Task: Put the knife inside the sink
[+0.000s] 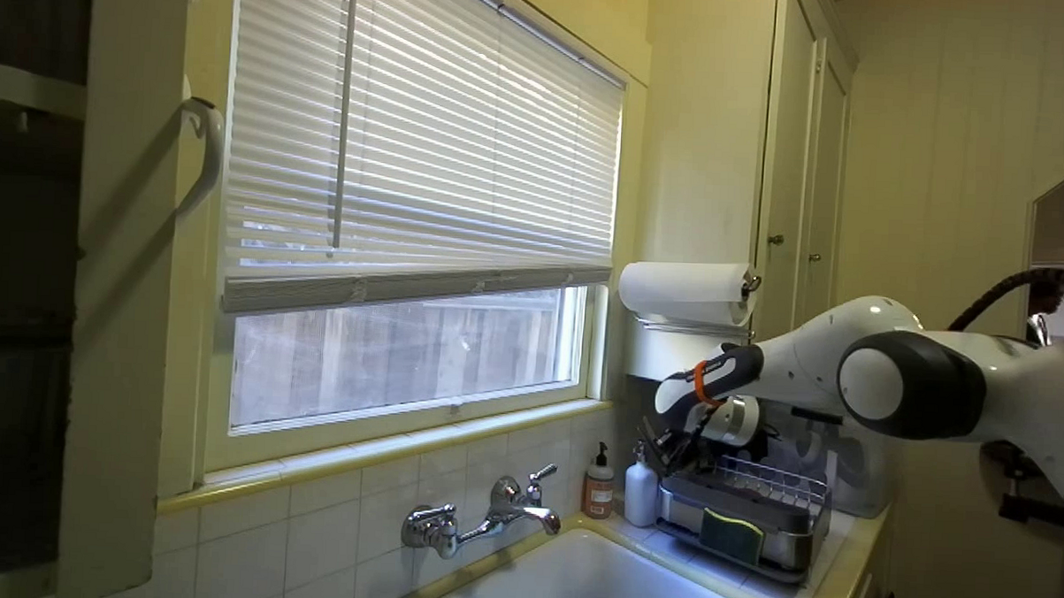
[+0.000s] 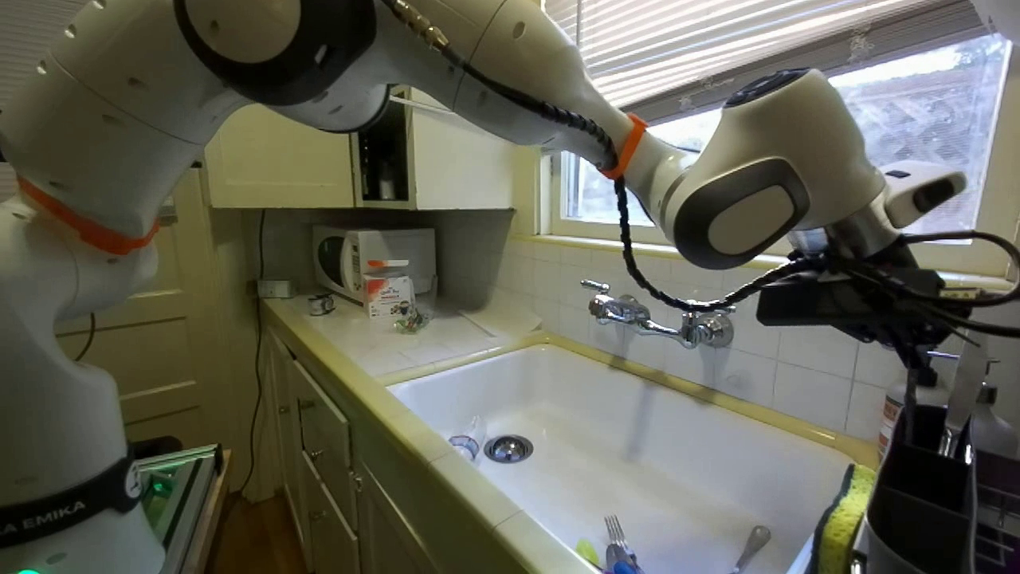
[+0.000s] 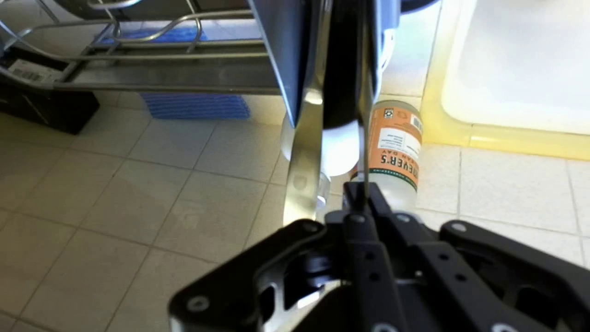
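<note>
In the wrist view my gripper point(image 3: 361, 196) has its fingertips nearly together on a thin metal knife point(image 3: 366, 138), seen edge-on. The knife's far part runs into the dark utensil caddy point(image 3: 281, 55), so its lower end is hidden. A second flat, wide metal utensil point(image 3: 305, 161) stands beside it, outside the fingers; it also shows in an exterior view point(image 2: 967, 371). In both exterior views my gripper point(image 1: 668, 454) point(image 2: 915, 375) is over the caddy point(image 2: 916, 510), beside the sink. The cream-white sink point(image 2: 677, 470) also shows in part in the other views point(image 1: 611, 581) point(image 3: 521, 69).
The chrome tap point(image 2: 657, 323) juts over the sink's rim. A fork point(image 2: 619, 534), a metal handle point(image 2: 753, 546) and a clear container point(image 2: 468, 440) lie in the sink. A sponge point(image 2: 849, 510) hangs on the dish rack point(image 1: 737, 519). A soap bottle point(image 3: 395, 143) and white bottle point(image 1: 640, 493) stand close by.
</note>
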You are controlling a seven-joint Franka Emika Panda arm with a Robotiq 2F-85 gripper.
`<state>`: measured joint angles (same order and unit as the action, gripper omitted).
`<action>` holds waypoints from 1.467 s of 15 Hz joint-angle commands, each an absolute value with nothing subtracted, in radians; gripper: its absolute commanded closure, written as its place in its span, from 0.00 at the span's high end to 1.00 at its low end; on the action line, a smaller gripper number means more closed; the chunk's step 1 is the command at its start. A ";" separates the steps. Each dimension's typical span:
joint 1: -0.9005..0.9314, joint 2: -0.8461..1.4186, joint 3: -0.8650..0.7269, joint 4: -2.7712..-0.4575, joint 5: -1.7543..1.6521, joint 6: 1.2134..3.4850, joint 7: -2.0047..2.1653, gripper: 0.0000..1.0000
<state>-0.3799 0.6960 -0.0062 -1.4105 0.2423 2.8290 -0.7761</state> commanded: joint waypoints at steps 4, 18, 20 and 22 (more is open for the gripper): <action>-0.421 0.470 0.121 -1.793 0.190 3.198 -0.991 0.01; -0.567 0.200 0.377 -2.158 0.229 3.258 -0.935 0.01; -0.571 0.242 0.313 -2.142 0.221 3.176 -0.931 0.01; -0.557 0.329 0.238 -2.090 0.196 3.089 -0.910 0.01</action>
<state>-0.5710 0.2379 0.3178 -2.1391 0.2175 3.1825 -0.9347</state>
